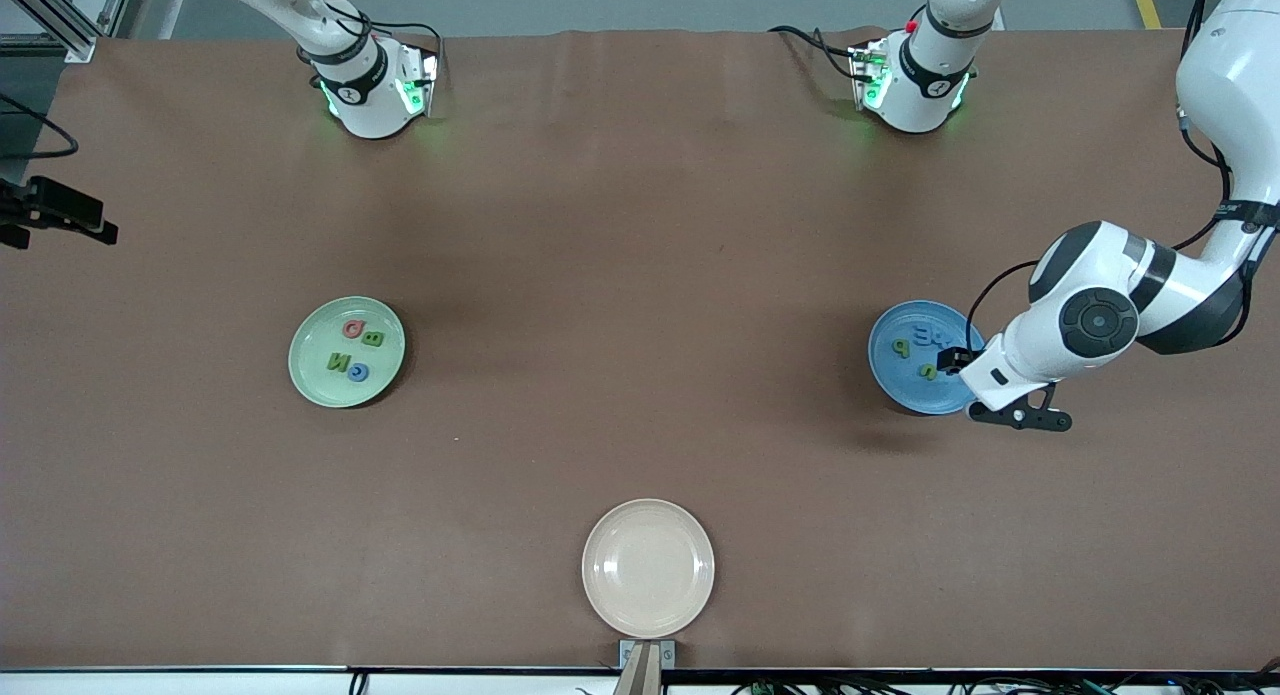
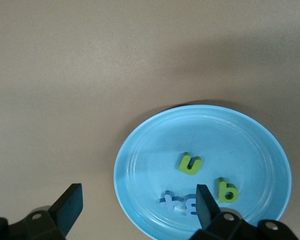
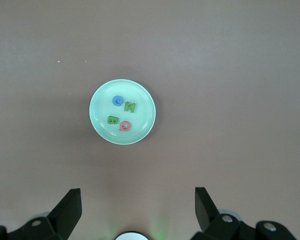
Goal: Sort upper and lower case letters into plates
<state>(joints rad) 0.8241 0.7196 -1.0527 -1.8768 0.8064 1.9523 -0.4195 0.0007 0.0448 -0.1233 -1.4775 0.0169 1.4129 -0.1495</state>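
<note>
The pale green plate [image 1: 346,351] lies toward the right arm's end of the table and holds several letters: a pink one [image 1: 353,328], a green B [image 1: 372,339], a green N [image 1: 338,364] and a blue C [image 1: 358,372]. The blue plate [image 1: 915,390] lies toward the left arm's end. It holds two green letters [image 2: 189,164] [image 2: 227,190] and pale blue ones [image 2: 182,203]. My left gripper [image 2: 138,207] hangs open and empty over that plate's rim [image 2: 140,220], one finger [image 2: 204,202] above the blue letters. My right gripper [image 3: 138,210] moves open and high near its base; the green plate [image 3: 102,125] shows well below it.
A cream plate [image 1: 648,568] with nothing in it lies near the front edge, midway along the table. My right gripper [image 1: 55,215] juts in at the right arm's end. Both arm bases [image 1: 372,95] [image 1: 915,85] stand at the back on the brown cloth.
</note>
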